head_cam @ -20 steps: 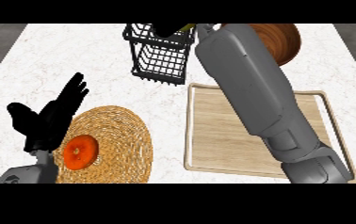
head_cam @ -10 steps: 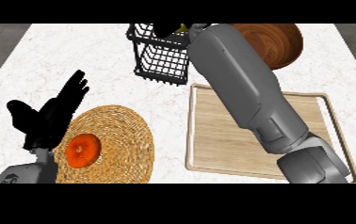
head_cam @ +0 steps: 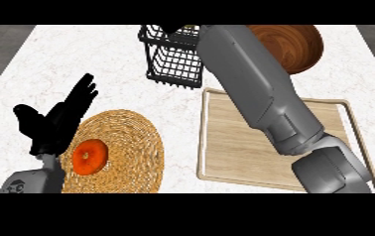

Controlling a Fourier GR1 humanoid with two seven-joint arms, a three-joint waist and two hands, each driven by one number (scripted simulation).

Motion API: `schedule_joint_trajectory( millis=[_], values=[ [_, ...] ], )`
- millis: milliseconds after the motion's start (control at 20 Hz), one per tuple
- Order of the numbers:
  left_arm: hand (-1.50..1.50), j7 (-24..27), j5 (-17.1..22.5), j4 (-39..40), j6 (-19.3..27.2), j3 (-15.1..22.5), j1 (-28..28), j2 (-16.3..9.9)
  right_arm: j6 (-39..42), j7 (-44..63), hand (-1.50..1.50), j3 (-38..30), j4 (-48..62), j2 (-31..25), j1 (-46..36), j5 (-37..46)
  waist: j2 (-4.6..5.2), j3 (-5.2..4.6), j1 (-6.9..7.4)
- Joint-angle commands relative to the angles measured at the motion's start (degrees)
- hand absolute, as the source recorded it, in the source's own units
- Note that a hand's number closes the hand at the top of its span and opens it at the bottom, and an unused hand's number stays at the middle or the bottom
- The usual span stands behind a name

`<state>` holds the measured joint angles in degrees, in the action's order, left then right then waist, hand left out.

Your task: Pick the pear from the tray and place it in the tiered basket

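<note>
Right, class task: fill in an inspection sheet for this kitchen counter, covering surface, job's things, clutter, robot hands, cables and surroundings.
Surface: white marbled counter.
Job's things: black wire tiered basket at the far side; pale wooden tray at right, its visible part bare; pear not clearly seen.
Clutter: round orange fruit on a round woven straw mat; dark brown wooden bowl at far right.
Robot hands: left robot hand open, resting at left; right robot hand at the basket's top, mostly hidden.
Cables: nothing seen.
Surroundings: a little grey floor past the counter's far corners.
</note>
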<state>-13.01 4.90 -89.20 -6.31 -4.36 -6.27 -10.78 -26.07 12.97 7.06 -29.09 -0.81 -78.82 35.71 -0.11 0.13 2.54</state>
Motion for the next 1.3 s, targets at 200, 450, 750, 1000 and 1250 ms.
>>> schedule_joint_trajectory(
  millis=[200,450,750,1000,1250],
  values=[
    [0.00,2.3,-2.6,-0.5,1.8,2.4,1.7,2.9,-2.7,-3.4,-1.50,-1.9,7.2,0.8,-5.1,-4.7,1.04,-0.20,0.55],
    [0.00,0.4,-1.1,0.4,-0.1,0.2,-0.5,0.0,-4.9,-5.3,-1.50,-7.1,5.6,0.8,-4.6,-13.1,1.17,-0.17,0.82],
    [0.00,1.4,-1.2,-0.3,0.1,0.7,1.1,1.1,-8.9,-8.2,-1.50,-13.7,2.0,0.8,-4.6,-21.9,0.88,-0.16,0.45],
    [0.00,0.5,-0.9,1.7,0.6,-1.5,-0.5,-0.2,-6.6,-14.9,-1.50,-20.7,-1.9,-3.1,-0.6,-27.7,0.69,-0.11,-1.51],
    [0.00,-0.6,0.4,-2.0,-0.6,-1.1,2.7,0.1,-8.3,-15.7,-1.50,-23.4,-1.4,-8.8,0.1,-28.3,0.38,-0.12,-1.45]
  ],
)
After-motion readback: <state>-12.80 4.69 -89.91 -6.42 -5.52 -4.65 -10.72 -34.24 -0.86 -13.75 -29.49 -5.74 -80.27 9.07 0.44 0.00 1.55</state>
